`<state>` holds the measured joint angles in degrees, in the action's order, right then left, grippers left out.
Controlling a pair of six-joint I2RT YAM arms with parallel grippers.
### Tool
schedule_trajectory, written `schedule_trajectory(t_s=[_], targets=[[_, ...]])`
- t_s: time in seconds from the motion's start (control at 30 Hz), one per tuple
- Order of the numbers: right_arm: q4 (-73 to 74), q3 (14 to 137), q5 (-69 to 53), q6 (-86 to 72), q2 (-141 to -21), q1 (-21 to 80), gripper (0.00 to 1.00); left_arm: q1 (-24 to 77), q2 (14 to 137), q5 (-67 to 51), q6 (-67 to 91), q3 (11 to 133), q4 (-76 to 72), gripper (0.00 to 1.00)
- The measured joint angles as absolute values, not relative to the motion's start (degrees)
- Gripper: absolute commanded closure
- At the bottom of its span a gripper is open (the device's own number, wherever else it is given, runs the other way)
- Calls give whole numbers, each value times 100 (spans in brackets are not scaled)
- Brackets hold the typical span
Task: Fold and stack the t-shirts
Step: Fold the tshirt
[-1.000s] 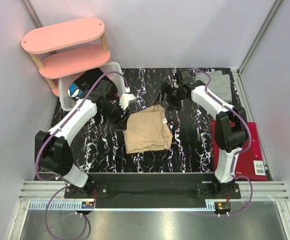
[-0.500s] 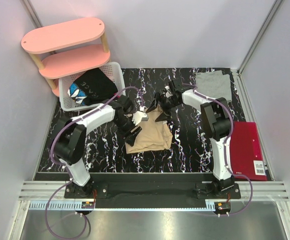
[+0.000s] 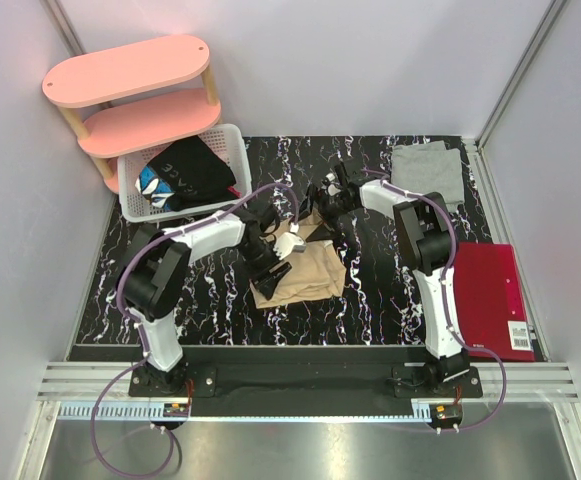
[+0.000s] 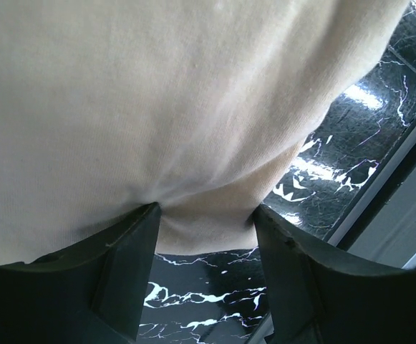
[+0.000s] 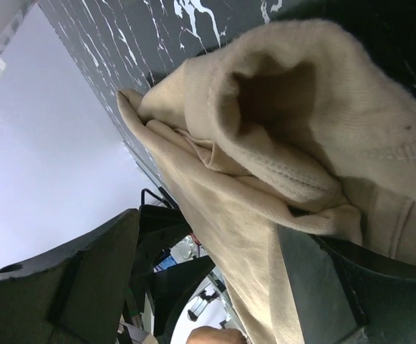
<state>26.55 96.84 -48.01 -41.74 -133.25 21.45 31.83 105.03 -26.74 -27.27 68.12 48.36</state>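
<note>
On the counter (image 3: 370,290), centrally, lies the bunched tan t-shirt (image 3: 310,280). Left end effector (image 3: 273,268) and right end effector (image 3: 325,213) each stand open astride its cloth; the grey t-shirt (image 3: 428,170) lies far right.

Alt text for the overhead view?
Two robot arms reach inward, the left hand and right hand at a partly folded tan t-shirt in the middle. A grey t-shirt lies far right, a red folder near right, and a white basket of clothes far left.

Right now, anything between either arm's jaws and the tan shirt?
Nothing visible. Each wrist view shows the tan shirt right between the open jaws: left jaws at an edge, right jaws at a bunched fold.
</note>
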Motion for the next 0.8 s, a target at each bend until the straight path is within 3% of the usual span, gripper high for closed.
schedule_trajectory(t_s=[0.23,0.47,0.8], targets=[[2683,9668,-4672,-4082,-13196,2102,6,3356,10278,-2486,-2729,6785,4923,37],[2786,9006,-3977,-3697,-12300,1487,5,2954,9592,-2270,-2961,7177,5321,37],[2827,8348,-3874,-3286,-12204,1076,7,2696,10525,-2314,-2961,8095,5419,39]])
